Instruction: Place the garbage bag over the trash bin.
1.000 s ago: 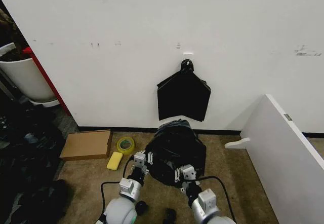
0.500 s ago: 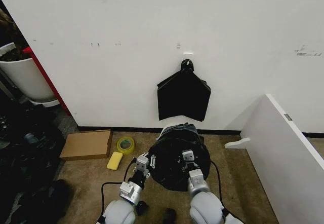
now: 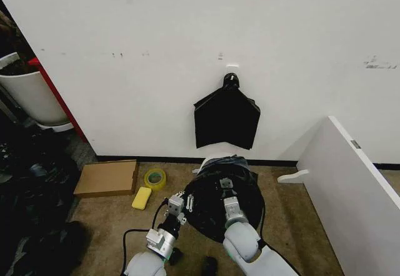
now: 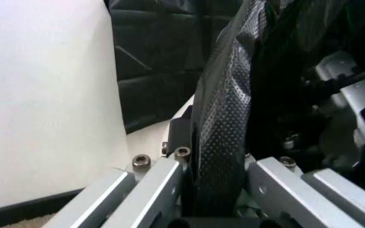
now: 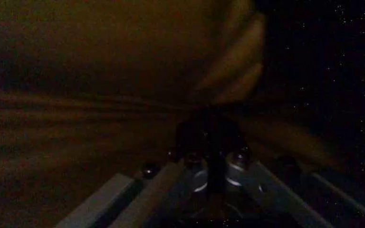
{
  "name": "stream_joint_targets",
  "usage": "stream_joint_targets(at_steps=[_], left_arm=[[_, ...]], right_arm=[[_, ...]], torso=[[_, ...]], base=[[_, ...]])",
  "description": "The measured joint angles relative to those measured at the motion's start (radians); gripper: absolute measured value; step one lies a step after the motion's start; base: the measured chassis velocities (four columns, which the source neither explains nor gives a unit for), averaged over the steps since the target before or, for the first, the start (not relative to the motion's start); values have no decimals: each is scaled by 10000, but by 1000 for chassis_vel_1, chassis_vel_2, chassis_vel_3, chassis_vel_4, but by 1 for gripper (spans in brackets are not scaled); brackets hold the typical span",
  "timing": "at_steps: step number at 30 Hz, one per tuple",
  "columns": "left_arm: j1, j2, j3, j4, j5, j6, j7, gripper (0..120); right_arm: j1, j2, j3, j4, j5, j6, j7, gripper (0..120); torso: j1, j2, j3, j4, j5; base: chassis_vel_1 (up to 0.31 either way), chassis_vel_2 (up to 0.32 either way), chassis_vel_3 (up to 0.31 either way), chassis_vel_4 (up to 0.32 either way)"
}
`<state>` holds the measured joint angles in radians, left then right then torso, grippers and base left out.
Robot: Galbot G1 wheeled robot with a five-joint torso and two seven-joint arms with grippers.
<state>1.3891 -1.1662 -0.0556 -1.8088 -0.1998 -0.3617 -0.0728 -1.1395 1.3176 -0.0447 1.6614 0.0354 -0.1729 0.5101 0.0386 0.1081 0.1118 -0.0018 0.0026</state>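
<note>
Plastic film, black and glossy, is draped over the trash bin [image 3: 205, 162], which stands on the carpet against the white wall, just below a flat black bundle [image 3: 226, 119] hanging from a hook. Only a sliver of cream rim shows at the back; the garbage bag [image 3: 215, 192] covers the rest of the top.

The left end effector [image 3: 179, 203] sits at the bag's left edge. In the left wrist view a fold of the garbage bag [image 4: 224, 123] runs between its jaws, which look closed on it, with the cream bin wall [image 4: 43, 95] close beside. The right end effector [image 3: 226, 190] is pushed into the middle of the bag; its wrist view is dark, but its jaws are closed.

This bag will handle as very light, limp and slippery: it will crumple, cling and slide off the rolled rim unless pulled taut. The hem is probably the best place to grip, pinching a doubled fold, since single film may tear or slip free.
</note>
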Motion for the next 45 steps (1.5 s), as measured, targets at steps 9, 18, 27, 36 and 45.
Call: stream_joint_targets(at_steps=[9, 18, 27, 36, 45], left_arm=[[-299, -103, -182, 457, 33, -99, -76, 0], [-532, -138, -175, 945, 685, -479, -27, 0], [-574, -85, -202, 899, 823, -683, -6, 0], [-376, -28, -58, 479, 622, -647, 61, 0], [-241, 58, -33, 209, 407, -485, 67, 0]], right_arm=[[-907, -754, -165, 1268, 354, 310, -520, 0], [-1376, -1500, -444, 3579, 3772, -2874, -386, 0], [-910, -1579, -710, 3695, 5303, -5269, 83, 0], [-226, -1067, -894, 2458, 4798, -4897, 120, 0], [241, -943, -818, 884, 2330, -3322, -165, 0]], torso=[[0, 0, 0, -3, -1], [0, 0, -1, -2, -1], [0, 0, -1, -1, -1], [0, 0, 0, -1, -1], [0, 0, 0, -1, -1]], base=[[0, 0, 0, 0], [0, 0, 0, 0], [0, 0, 0, 0], [0, 0, 0, 0], [0, 0, 0, 0]])
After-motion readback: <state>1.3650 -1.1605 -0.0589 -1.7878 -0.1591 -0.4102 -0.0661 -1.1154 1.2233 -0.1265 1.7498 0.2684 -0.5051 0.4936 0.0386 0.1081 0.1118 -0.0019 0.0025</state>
